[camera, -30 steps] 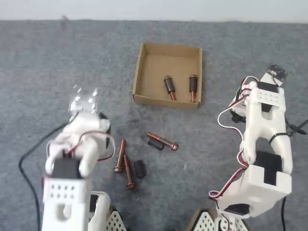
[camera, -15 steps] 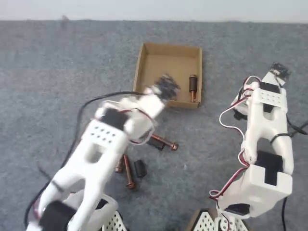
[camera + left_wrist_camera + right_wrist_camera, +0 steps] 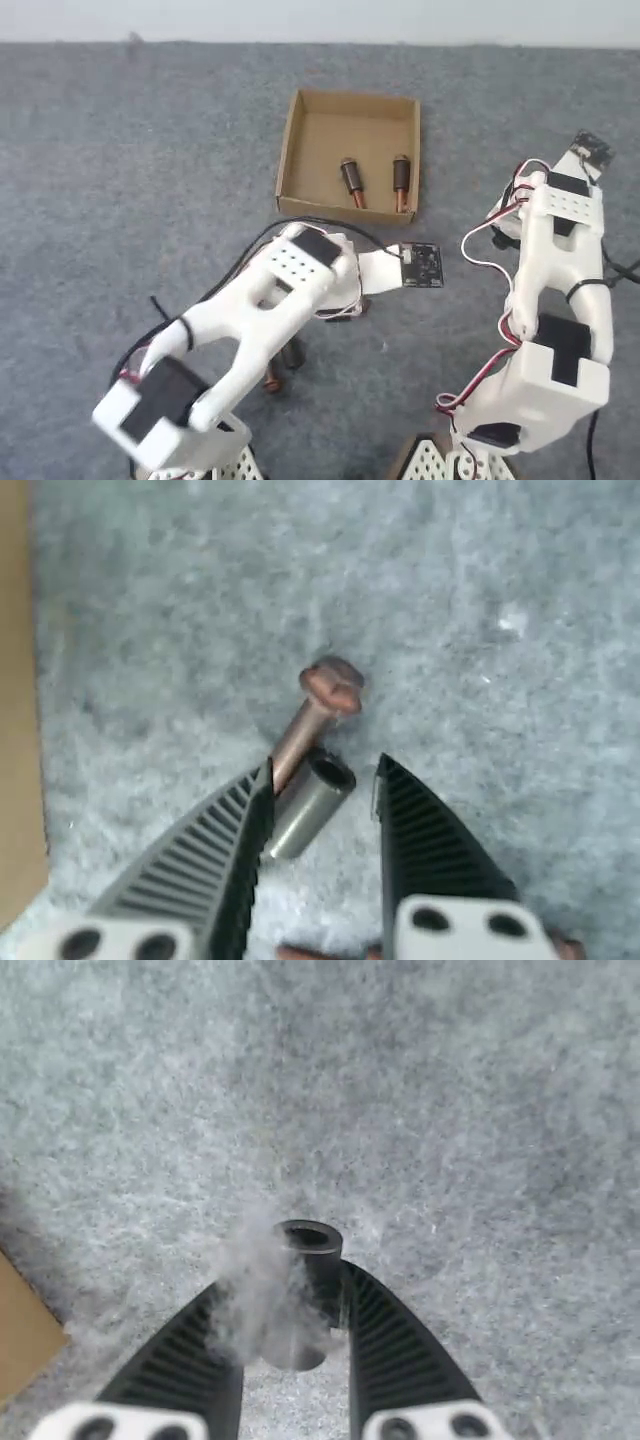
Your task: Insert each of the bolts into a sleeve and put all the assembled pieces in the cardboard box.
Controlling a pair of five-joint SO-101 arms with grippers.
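The box (image 3: pixel 286 160) sat on the grey carpet (image 3: pixel 140 140), with an assembled piece (image 3: pixel 352 183) and a second piece (image 3: pixel 401 185) lying side by side inside it, toward its front wall. Near the front of the box the left arm (image 3: pixel 290 290) stretched across the carpet, and the left gripper (image 3: pixel 325 770) hung low with its fingers (image 3: pixel 430 840) parted and nothing in their hold. A sleeve (image 3: pixel 308 808) lay on the carpet between them, close against one finger, and a bolt (image 3: pixel 318 708) lay just beside that sleeve, its head away from the gripper. Off the box's right side, the right gripper (image 3: pixel 290 1285) had its fingers clamped on a black sleeve (image 3: pixel 312 1245), bore end out; one finger looked smeared, so I could not tell whether the sleeve cleared the carpet. Farther out from the box's front, a third sleeve (image 3: pixel 292 352) showed beside the arm.
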